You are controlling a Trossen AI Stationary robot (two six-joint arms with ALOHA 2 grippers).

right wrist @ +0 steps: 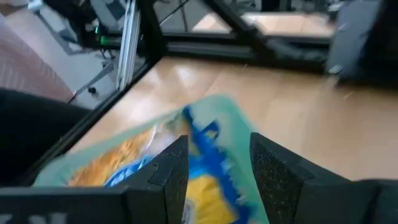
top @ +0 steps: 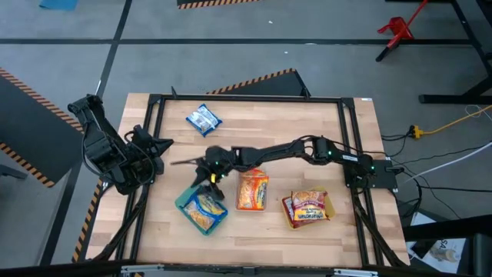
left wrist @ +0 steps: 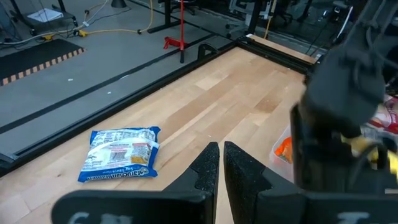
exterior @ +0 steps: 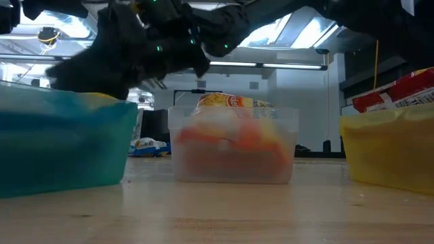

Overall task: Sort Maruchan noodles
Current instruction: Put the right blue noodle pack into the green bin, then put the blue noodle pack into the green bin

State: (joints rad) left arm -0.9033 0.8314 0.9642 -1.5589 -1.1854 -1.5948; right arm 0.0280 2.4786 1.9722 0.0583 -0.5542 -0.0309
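**Sorting ramen packets: right arm over teal tray, left arm parked**

Right gripper reaches across the table and hangs just above the teal tray. In the right wrist view its fingers stand apart with nothing between them; a blue-and-yellow packet lies in the tray directly beneath, blurred, its lettering unreadable. From above, that packet fills most of the tray.

Left gripper sits at the table's left edge. Its fingers are closed together, holding nothing.

One blue-white packet lies loose on the bare wood near the far edge, well apart from the trays; also seen in the left wrist view.

Orange packet sits in the clear tray; the tray's outline is hard to make out from above. Red packets sit in the yellow tray, cut off at the low view's right edge. How many packets each tray holds cannot be told.
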